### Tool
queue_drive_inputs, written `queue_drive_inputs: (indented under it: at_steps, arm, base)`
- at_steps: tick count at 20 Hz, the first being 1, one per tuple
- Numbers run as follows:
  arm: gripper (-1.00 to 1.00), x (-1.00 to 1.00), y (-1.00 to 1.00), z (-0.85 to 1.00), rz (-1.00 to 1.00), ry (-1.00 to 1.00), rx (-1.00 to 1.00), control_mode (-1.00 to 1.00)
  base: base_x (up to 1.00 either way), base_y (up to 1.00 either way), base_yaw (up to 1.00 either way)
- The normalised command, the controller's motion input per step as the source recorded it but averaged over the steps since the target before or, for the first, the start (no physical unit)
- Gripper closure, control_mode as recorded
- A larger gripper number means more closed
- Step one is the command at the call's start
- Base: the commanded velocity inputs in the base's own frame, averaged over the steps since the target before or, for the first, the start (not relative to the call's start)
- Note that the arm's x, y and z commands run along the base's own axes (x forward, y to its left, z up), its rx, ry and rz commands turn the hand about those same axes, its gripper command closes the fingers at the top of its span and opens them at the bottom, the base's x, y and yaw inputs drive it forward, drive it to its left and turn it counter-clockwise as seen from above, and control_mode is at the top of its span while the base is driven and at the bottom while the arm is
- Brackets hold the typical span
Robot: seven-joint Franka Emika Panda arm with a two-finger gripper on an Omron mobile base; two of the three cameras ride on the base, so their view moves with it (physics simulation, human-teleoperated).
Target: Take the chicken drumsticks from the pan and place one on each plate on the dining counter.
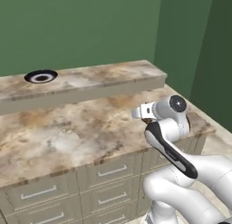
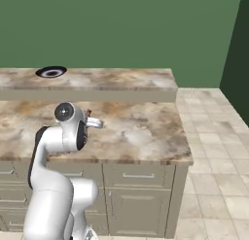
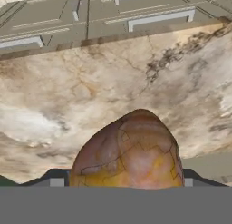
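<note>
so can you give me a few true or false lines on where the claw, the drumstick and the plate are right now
1. The claw grips a lumpy golden-brown chicken drumstick. True.
2. A round dark-centred plate sits on the raised beige-brown marble dining counter. True.
3. The drumstick lies on that plate. False: it is in the claw, above the lower marble worktop.
4. The grey drawers under the worktop hang open. False: they are closed.
5. The plate stands at the counter's end by the dark green corner. False: it is toward the opposite end.

No readable text, labels, brands, numbers or signs anywhere in these frames: none on the marble dining counter [image 1: 90, 80], the plate [image 1: 41, 76], the grey drawer fronts [image 1: 108, 173] or the green walls [image 2: 126, 30].
</note>
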Motion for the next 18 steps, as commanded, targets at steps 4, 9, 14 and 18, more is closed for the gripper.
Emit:
queue_drive_inputs:
  at_steps: [4, 9, 14, 18]
  arm:
    - [1.00, 0.00, 0.00, 0.00, 0.00, 0.00, 0.00, 1.00]
    - [1.00, 0.00, 0.00, 0.00, 0.00, 0.00, 0.00, 1.00]
    - [1.00, 0.00, 0.00, 0.00, 0.00, 0.00, 0.00, 1.00]
    - [1.00, 0.00, 0.00, 0.00, 0.00, 0.00, 0.00, 1.00]
  base:
    - [0.00, -1.00, 0.13]
    - [0.00, -1.00, 0.15]
    - [-0.02, -1.00, 0.20]
    - [-0.07, -1.00, 0.25]
